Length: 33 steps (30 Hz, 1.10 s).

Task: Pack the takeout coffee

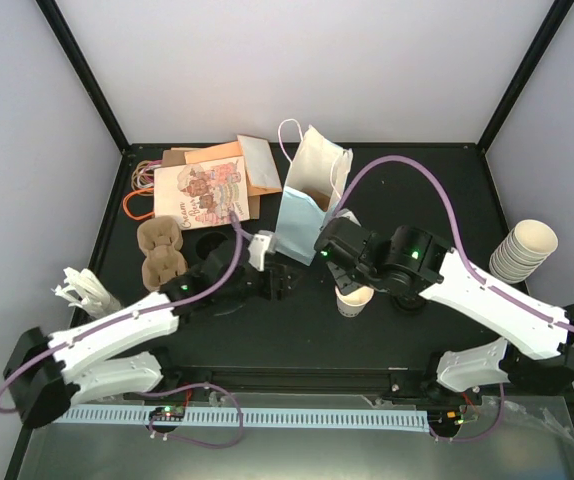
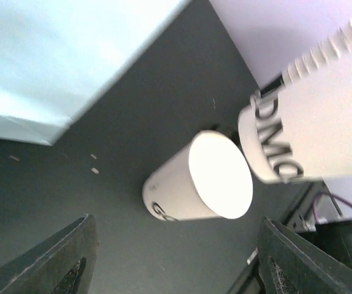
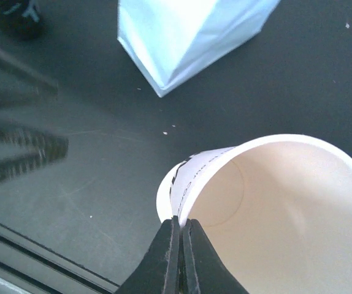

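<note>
White paper bag (image 1: 302, 205) stands open, but the coffee's not in it. The brown pulp cup carrier (image 1: 162, 250) looks untouched. Left gripper (image 2: 176, 260) gapes wide and empty; right gripper (image 3: 179, 223) is pinched onto the rim of a lidless cream paper cup (image 3: 286, 208).

Paper cup (image 3: 274, 208): cropped right, below. White bag (image 3: 182, 37): top cut off. Stacked cups (image 2: 311, 122): blurred, cropped right.

Robot lab cell, this: plain white walls (image 1: 307, 60) box in the matte black worktop (image 1: 297, 330), slotted white cable duct (image 1: 267, 415) along its near edge.
</note>
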### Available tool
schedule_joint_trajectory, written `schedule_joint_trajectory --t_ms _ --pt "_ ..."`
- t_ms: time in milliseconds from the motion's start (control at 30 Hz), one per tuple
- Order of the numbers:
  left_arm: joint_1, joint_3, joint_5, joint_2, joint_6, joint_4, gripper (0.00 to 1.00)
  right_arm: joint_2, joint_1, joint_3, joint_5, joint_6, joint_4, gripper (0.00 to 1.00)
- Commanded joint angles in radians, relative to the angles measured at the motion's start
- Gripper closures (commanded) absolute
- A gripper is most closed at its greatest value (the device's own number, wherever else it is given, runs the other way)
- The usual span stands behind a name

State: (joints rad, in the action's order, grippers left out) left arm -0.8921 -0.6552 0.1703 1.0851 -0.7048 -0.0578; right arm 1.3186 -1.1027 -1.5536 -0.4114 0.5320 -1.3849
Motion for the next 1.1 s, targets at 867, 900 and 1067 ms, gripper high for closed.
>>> schedule_joint_trajectory --t_ms 867,900,1067 --pt "0.628 -0.156 0.158 -0.376 0.423 -0.542 0.01 0.344 -0.145 0.163 0.123 -0.086 0.474 0.98" --pt "0.628 -0.156 0.153 -0.38 0.43 -0.543 0.01 0.349 -0.146 0.17 0.123 -0.085 0.48 0.97" --pt "0.628 -0.15 0.138 -0.387 0.452 -0.546 0.01 0.368 -0.153 0.182 0.112 -0.081 0.489 0.91"
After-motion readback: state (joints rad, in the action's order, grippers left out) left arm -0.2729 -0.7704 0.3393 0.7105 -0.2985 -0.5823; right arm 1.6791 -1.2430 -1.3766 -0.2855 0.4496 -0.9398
